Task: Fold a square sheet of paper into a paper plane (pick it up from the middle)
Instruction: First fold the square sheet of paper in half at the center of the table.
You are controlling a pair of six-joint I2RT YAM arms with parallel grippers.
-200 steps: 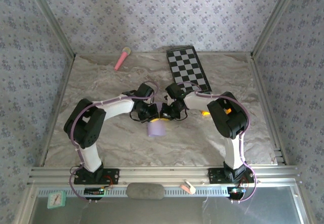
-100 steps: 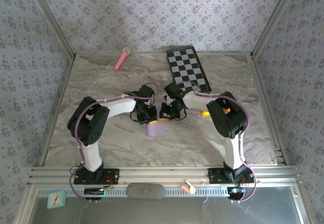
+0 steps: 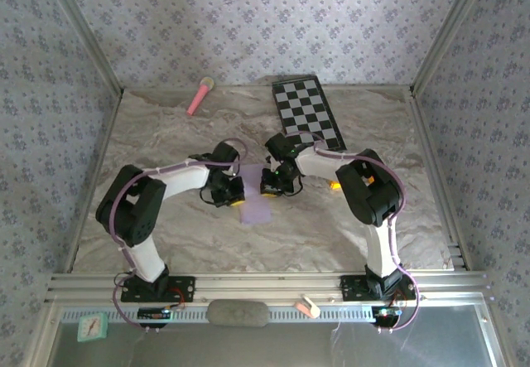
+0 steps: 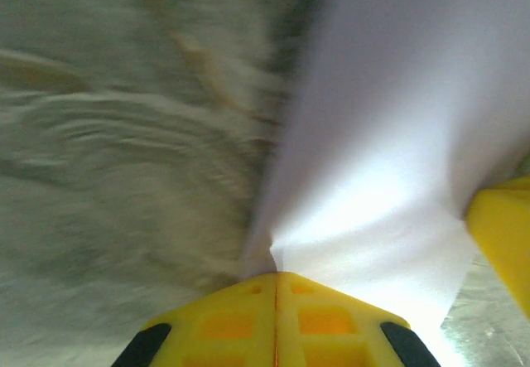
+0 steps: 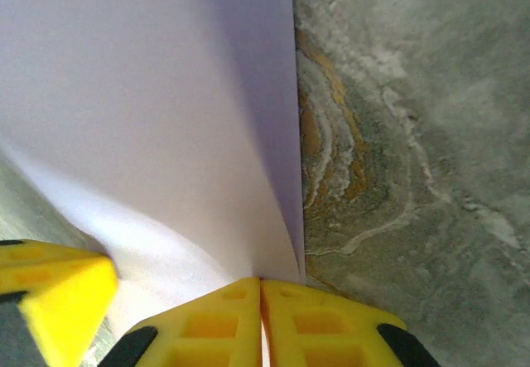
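Note:
The square sheet of paper (image 3: 258,205), pale lilac, is stretched between my two grippers just above the middle of the table. My left gripper (image 3: 235,199) holds its left edge and my right gripper (image 3: 270,190) its right edge. In the left wrist view the yellow fingertips (image 4: 276,274) are shut with the paper (image 4: 397,135) pinched between them, and it fans out to the right. In the right wrist view the gripper (image 5: 261,281) is shut on a fold of the paper (image 5: 149,94), and a yellow finger (image 5: 51,296) of the left gripper shows at the lower left.
A black-and-white checkered board (image 3: 308,114) lies at the back right, close behind the right arm. A pink microphone-like stick (image 3: 199,96) lies at the back left. The marble-patterned table (image 3: 166,135) is walled on three sides. A small pink object (image 3: 308,307) rests on the front rail.
The left arm has swung left, drawing its gripper away from the right one. The paper, curled and hanging before, now spreads wider between them and sits in the same place.

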